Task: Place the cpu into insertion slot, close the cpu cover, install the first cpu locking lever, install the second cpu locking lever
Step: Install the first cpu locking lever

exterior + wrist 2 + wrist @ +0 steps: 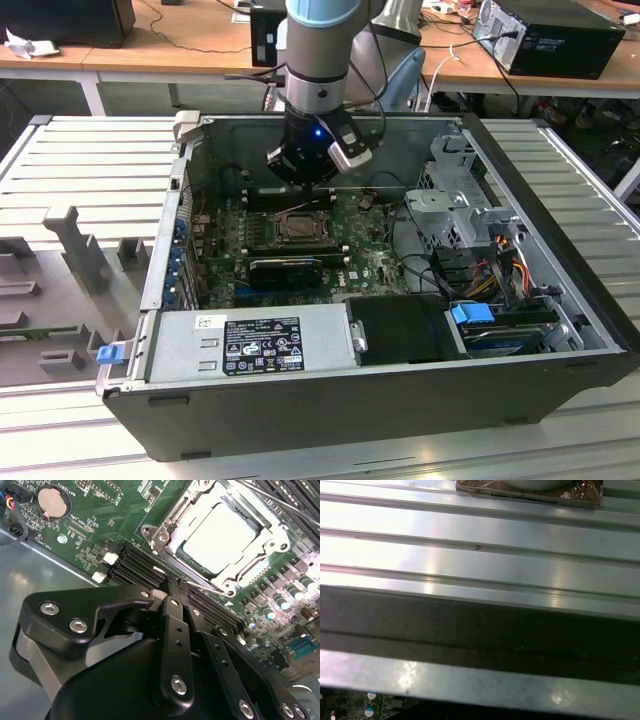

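Note:
The cpu (220, 536), a pale square chip, lies flat in its socket on the green motherboard (95, 525). The cpu cover (172, 517) is down around it as a metal frame. A thin silvery locking lever (200, 583) runs along the socket edge nearest my fingers. My gripper (176, 582) is shut with nothing visible between its black fingers (172, 625), and its tips sit just beside that lever, by the memory slots. In the exterior view the gripper (305, 168) hangs inside the open computer case, just behind the socket with the cpu (300, 228).
Black memory slots (135, 562) flank the socket, and a coin battery (52, 502) lies further off. The case holds a power supply (260, 345) at the front and a drive cage (460, 205) at the exterior view's right. A ribbed metal table (480, 530) surrounds the case.

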{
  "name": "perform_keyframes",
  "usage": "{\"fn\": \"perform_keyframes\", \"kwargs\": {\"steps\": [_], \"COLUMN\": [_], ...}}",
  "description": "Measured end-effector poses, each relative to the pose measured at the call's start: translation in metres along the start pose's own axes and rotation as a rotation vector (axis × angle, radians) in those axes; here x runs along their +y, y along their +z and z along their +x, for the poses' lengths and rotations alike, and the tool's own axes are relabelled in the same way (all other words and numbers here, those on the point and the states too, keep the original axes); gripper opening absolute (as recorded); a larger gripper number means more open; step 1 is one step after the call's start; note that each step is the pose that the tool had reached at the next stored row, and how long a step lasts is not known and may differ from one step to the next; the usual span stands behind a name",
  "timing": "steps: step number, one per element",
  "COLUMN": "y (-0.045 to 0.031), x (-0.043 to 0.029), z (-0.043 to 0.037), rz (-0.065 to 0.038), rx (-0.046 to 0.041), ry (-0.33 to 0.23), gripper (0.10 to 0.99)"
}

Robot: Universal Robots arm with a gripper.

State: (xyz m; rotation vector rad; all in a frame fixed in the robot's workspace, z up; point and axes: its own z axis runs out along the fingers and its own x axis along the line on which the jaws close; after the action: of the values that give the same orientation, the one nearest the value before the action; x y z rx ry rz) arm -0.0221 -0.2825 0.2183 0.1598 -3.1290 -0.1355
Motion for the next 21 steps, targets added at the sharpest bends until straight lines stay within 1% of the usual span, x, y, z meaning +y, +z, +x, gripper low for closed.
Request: {"fn": "perform_keyframes", "kwargs": {"steps": [5,8,13,21], "y": [0.0068,0.0091,0.0114,0.0132], "x": [-0.0008,-0.0011,-0.0024,-0.0035], "z": [-0.0024,-0.0034,-0.0039,-0.0042], "rz": [0.0,0.0,0.0,0.002], "rx": [-0.0001,-0.0006,-0.0007,-0.0008], "ry": [0.002,0.007,0.008,0.01], "gripper": [0.106,0.106,0.106,0.106]}}
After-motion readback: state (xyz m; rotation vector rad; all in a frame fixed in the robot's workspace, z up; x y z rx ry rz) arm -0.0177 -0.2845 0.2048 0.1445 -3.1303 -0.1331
